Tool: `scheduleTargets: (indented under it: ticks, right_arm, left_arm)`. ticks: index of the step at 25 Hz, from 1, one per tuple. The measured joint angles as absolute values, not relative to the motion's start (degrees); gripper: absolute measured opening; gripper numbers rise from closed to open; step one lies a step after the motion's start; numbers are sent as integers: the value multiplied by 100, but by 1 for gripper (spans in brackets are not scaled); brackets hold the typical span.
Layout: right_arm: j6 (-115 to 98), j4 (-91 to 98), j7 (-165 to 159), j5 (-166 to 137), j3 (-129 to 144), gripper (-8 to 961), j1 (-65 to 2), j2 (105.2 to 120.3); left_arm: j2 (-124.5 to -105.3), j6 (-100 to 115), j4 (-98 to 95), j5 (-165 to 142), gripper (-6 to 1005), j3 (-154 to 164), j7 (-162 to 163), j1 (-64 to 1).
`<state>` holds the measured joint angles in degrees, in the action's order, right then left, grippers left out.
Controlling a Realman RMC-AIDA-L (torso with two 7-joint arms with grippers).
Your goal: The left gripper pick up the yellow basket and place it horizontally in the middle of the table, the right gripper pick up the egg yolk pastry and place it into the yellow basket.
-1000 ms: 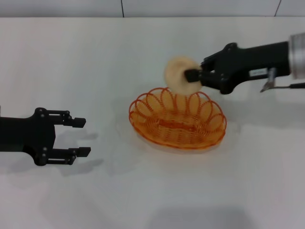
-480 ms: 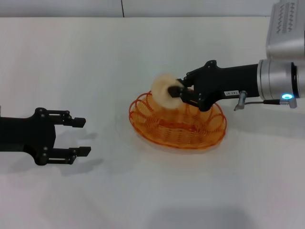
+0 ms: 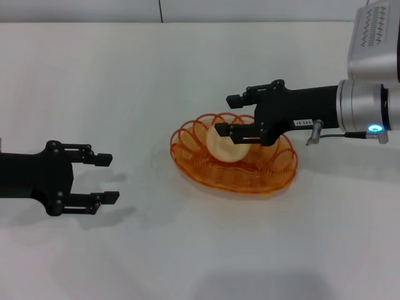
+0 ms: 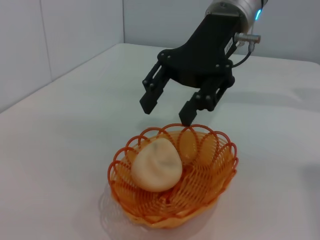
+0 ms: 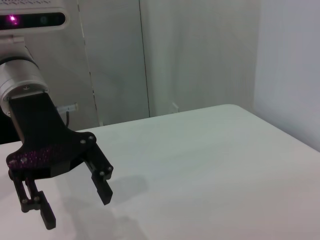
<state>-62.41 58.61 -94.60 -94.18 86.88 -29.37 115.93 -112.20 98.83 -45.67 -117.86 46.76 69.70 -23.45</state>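
The yellow basket (image 3: 272,171) lies in the middle of the table. The egg yolk pastry (image 3: 223,145) rests inside it, toward its left end. My right gripper (image 3: 227,115) is open just above the pastry, with its fingers apart and holding nothing. The left wrist view shows the same: the right gripper (image 4: 166,114) hangs open over the basket (image 4: 223,167), clear of the pastry (image 4: 156,165). My left gripper (image 3: 109,179) is open and empty at the table's left side, well away from the basket. It also shows in the right wrist view (image 5: 77,210).
The white table (image 3: 200,250) stretches all around the basket. A wall (image 3: 250,9) runs along its far edge. The right arm's silver section (image 3: 369,106) reaches in from the right edge.
My right gripper has moved down and left over the basket, then opened. The pastry has left its fingers and now lies in the basket. The left arm has not moved.
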Motion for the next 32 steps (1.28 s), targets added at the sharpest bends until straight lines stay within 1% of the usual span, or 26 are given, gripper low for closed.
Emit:
scheduleTargets:
  ticks: [6, 11, 14, 25, 32]
  right_arm:
    - [-6439, 5869, -9324, -9243, 8636, 580, -2873, 11558]
    - [-6855, 5887, -9034, -9110, 8309, 802, -2713, 11541]
    - [-7216, 5790, -8851, -9109, 7929, 870, -2638, 11536]
    - [-8092, 4404, -7376, -9032, 6602, 870, -2523, 11515]
    - [-8124, 4112, -6996, -9042, 6537, 870, -2490, 11490]
  left_arm:
    - [-11223, 9867, -4553, -11786, 683, 4675, 6970, -2316]
    - [-11224, 9858, -4561, -11765, 683, 4674, 6965, -2294]
    - [-11227, 9852, -4565, -11749, 683, 4597, 6938, -2288]
    - [-11262, 9704, -4527, -11771, 683, 4526, 6919, -2293]
    - [-11267, 9680, -4519, -11735, 683, 4517, 6918, -2328]
